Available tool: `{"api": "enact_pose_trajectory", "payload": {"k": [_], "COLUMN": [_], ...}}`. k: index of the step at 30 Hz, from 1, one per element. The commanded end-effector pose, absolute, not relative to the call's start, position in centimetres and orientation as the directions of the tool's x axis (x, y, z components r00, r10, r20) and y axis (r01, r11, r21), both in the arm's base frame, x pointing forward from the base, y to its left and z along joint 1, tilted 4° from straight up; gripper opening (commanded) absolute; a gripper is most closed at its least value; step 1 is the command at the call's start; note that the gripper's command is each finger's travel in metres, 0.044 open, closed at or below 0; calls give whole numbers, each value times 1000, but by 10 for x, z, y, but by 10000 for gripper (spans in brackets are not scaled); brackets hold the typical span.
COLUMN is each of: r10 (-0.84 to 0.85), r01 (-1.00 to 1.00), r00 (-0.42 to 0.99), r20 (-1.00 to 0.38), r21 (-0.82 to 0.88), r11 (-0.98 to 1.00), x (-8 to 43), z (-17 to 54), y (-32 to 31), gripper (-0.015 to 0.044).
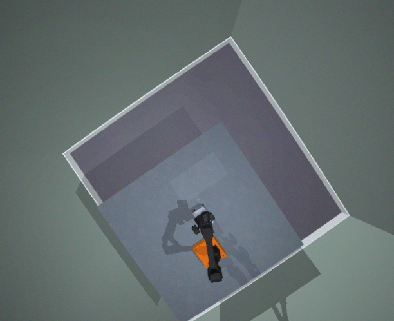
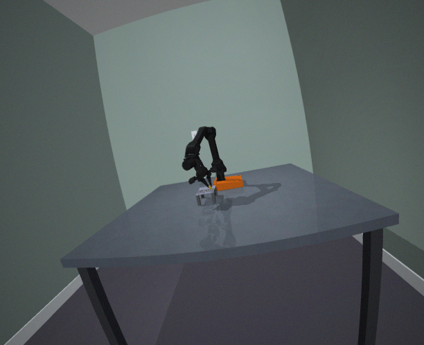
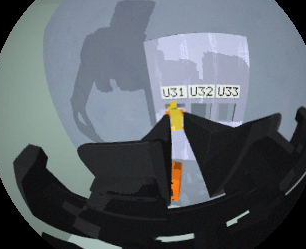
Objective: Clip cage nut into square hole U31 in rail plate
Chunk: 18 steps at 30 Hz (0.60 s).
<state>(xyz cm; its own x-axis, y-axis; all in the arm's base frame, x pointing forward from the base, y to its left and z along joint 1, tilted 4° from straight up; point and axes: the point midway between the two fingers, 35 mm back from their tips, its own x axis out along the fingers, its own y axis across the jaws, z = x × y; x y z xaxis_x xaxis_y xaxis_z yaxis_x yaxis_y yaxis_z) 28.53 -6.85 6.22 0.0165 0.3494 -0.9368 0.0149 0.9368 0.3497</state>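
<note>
- The yellow nut (image 2: 210, 187) (image 3: 176, 118) is sitting at the U31 hole, its seating too small to judge.
- The gripper (image 2: 209, 186) (image 3: 177, 120) is pinching it.
- The plate (image 1: 199, 211) (image 2: 201, 192) (image 3: 199, 73) is standing beneath; releasing and backing off are apparently remaining.

I'm black nearly all over — my arm (image 1: 209, 245) (image 2: 213, 147) is made of slim, straight links with chunky, rounded joints between them. My gripper (image 1: 204, 218) (image 2: 210, 186) (image 3: 177, 122) is the same black, its fingers broad and angular, flat-faced, narrowing to points. Either side of them I wear a blunt, upturned lug (image 3: 31, 165), rising from a dark, curved body — any screws are too small to tell.
</note>
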Motion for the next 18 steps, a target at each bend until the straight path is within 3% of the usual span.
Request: {"api": "enact_pose_trajectory", "payload": {"k": [1, 18], "r10": [356, 362], "r01": [12, 12], "r00": [16, 16], "r20": [-934, -932], "r21": [357, 362], "r11": [934, 932], "x": [285, 286], "z": [62, 63], "y": [-68, -67], "gripper": [36, 36]}}
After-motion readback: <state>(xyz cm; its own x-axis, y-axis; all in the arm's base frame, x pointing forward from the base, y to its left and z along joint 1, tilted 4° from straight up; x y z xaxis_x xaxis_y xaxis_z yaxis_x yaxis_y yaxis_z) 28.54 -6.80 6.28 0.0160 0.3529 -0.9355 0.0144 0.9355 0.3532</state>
